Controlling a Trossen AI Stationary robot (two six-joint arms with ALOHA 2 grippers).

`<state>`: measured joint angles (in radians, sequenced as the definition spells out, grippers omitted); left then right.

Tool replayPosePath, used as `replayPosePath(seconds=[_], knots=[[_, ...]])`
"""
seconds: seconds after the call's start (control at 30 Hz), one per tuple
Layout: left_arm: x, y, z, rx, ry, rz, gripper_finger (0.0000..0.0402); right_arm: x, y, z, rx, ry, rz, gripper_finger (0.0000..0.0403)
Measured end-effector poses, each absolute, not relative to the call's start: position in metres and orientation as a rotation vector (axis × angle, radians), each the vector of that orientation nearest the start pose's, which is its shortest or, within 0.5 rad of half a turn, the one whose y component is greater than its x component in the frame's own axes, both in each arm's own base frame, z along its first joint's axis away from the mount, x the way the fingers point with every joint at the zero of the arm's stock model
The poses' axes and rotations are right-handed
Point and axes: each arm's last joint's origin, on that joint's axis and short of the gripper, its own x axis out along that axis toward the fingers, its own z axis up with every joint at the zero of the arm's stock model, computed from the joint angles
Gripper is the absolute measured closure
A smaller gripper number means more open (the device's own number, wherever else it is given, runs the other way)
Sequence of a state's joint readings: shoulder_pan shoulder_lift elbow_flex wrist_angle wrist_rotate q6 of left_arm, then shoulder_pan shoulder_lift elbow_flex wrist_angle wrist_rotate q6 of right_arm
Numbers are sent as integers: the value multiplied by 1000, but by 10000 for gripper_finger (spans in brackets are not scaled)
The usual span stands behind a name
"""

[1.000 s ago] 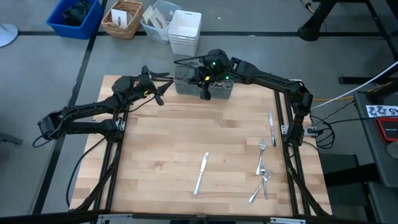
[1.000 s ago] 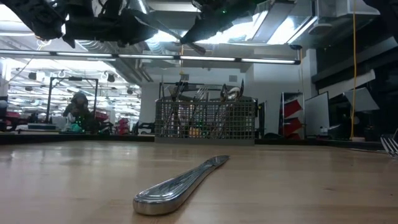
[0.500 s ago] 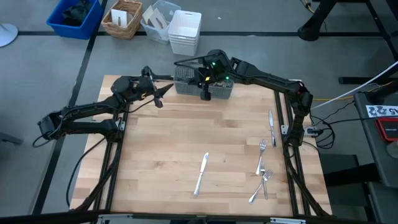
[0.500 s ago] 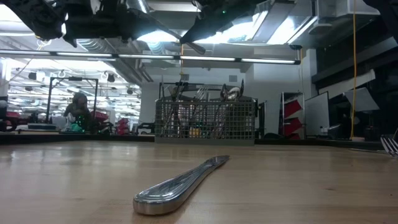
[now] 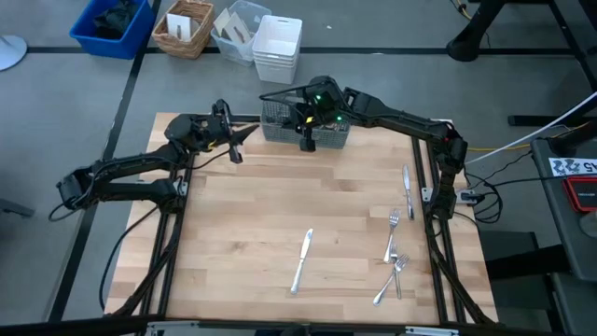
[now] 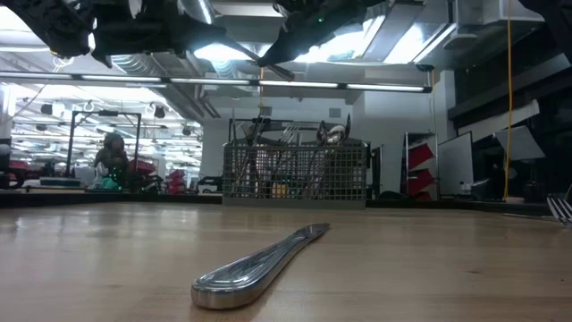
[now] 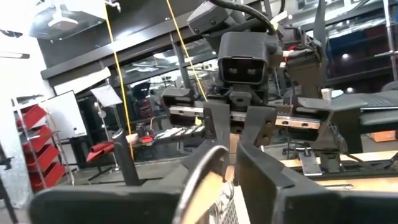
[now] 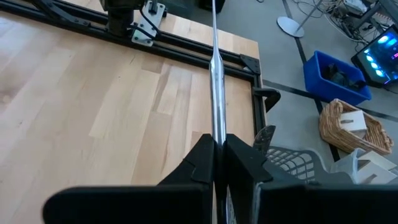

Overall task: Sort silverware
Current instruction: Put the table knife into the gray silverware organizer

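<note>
Five loose pieces of silverware lie on the table (image 5: 233,224), all well apart from both sets of jaws: one table knife (image 5: 300,259) alone towards the middle, a second knife (image 5: 408,189) near the right arm's base, and three forks (image 5: 393,235) clustered beyond it, on the side away from the grippers. Item held: one slim silver piece (image 8: 214,74), pinched by the right gripper (image 8: 216,144), whose jaws are pressed together on its shaft. The shaft runs straight out from between the fingertips, and its far end is cut off at the frame edge, so fork, spoon or knife cannot be told. Directly below these jaws stands the grey wire-mesh caddy (image 5: 275,126), with further utensils (image 6: 331,134) standing upright inside it, handles and heads showing above its rim. The left gripper (image 5: 235,145) hangs just beside the caddy, on the side away from the right arm, facing the right gripper across a short gap. It is nearly closed and still closing. A curved silvery edge (image 7: 202,171) shows at it in the left wrist view, but what it is cannot be told.
</note>
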<state>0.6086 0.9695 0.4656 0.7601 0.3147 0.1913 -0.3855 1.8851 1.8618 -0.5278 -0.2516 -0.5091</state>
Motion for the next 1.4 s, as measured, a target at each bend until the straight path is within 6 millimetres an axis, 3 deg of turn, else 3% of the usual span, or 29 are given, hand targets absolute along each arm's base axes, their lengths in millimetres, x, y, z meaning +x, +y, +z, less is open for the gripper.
replayPosePath(seconds=[0.2, 0.63, 1.03, 1.3, 1.4], knots=[[175, 111, 278, 318, -178, 319, 395, 400, -155, 358, -327, 549, 8, 374], [175, 112, 276, 309, -166, 332, 399, 400, -155, 358, -345, 550, 7, 372], [174, 115, 275, 291, -153, 431, 401, 401, -157, 359, -355, 549, -34, 278], [173, 117, 275, 286, -147, 517, 401, 399, -160, 360, -382, 595, -140, 268], [172, 119, 276, 292, -138, 592, 401, 395, -161, 371, -408, 632, -234, 268]])
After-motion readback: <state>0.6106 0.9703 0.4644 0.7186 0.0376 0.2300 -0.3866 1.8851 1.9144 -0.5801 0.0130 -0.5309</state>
